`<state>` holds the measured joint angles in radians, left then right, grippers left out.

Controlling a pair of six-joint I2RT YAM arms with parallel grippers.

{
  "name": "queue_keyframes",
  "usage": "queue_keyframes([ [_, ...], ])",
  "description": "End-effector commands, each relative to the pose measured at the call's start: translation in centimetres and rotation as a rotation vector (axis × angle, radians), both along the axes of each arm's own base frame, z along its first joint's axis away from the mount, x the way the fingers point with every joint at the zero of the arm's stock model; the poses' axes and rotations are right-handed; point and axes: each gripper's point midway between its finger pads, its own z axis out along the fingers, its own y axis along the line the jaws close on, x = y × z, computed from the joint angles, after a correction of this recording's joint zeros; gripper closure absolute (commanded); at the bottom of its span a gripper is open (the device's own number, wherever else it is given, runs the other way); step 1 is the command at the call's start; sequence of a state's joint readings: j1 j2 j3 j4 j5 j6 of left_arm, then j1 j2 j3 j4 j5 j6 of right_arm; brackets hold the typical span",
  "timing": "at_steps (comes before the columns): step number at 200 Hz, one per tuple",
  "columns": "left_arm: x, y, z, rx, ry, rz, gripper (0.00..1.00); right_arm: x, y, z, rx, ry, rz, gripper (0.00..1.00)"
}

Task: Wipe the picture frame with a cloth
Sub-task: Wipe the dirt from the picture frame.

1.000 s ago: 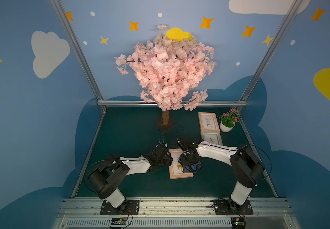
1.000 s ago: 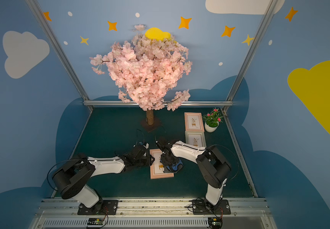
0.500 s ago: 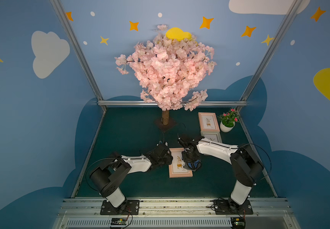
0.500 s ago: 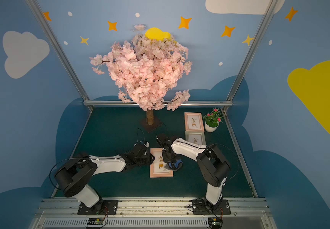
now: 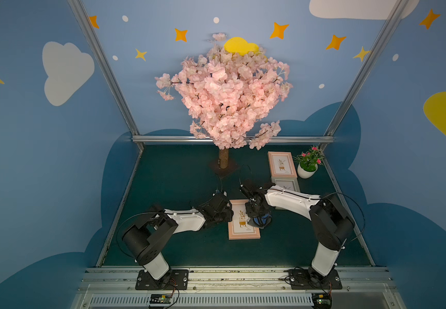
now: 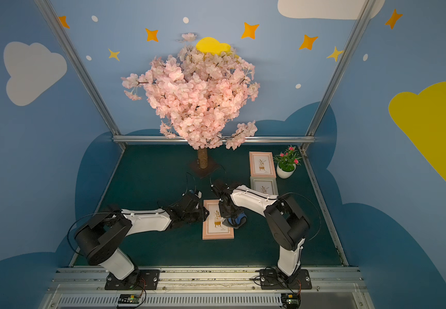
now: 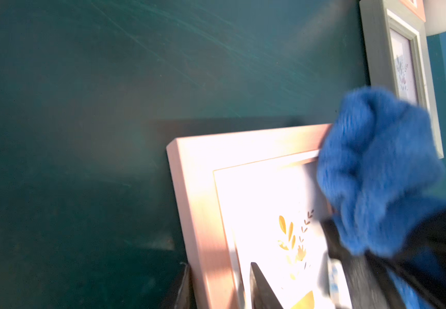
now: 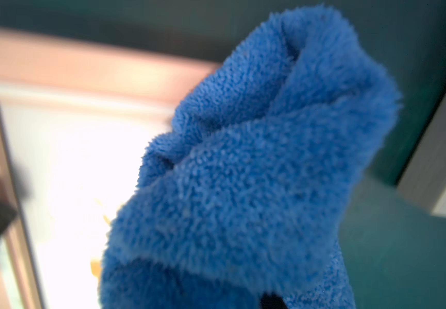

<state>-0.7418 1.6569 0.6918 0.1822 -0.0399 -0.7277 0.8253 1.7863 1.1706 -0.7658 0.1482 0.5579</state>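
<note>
A pink picture frame (image 5: pixel 244 230) (image 6: pixel 217 232) with a plant print lies flat on the green table in both top views. My left gripper (image 5: pixel 227 214) (image 6: pixel 203 214) is shut on its left rail. In the left wrist view one finger (image 7: pixel 262 289) lies on the glass and the other is outside the rail (image 7: pixel 208 240). My right gripper (image 5: pixel 256 218) is shut on the bunched blue cloth (image 5: pixel 262 220) (image 6: pixel 237 220) (image 7: pixel 377 171). The cloth rests on the frame's right rail near its far corner. It fills the right wrist view (image 8: pixel 256 160) and hides that gripper's fingers.
A pink blossom tree (image 5: pixel 227 93) stands at the back, its trunk (image 5: pixel 223 157) on the table. A second pink frame (image 5: pixel 282 163), a grey frame (image 5: pixel 286 184) (image 7: pixel 401 67) partly under my right arm, and a white potted plant (image 5: pixel 307 167) sit at the back right.
The pink frame has straightened and shifted slightly toward the back. My right gripper's wrist moved a little toward the back, with the cloth still at the frame's right edge.
</note>
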Motion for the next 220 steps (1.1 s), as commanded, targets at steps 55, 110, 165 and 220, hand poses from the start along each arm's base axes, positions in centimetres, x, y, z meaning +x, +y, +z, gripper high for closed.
queue_keyframes([
  [55,-2.9,3.9,-5.7,0.172,0.163,0.028,0.63,-2.0,0.1,0.5,-0.01,0.05,0.004,1.0],
  [110,-2.9,4.4,-5.6,0.186,0.164,0.048,0.64,-0.8,1.3,0.1,-0.026,0.053,0.041,1.0],
  [165,-2.8,5.1,-6.1,0.207,0.174,0.072,0.63,-7.2,-2.7,-0.6,-0.086,0.144,0.022,1.0],
  [220,-3.1,6.1,-6.6,0.226,0.188,0.08,0.63,-5.6,-6.4,2.9,-0.19,0.05,-0.073,1.0],
])
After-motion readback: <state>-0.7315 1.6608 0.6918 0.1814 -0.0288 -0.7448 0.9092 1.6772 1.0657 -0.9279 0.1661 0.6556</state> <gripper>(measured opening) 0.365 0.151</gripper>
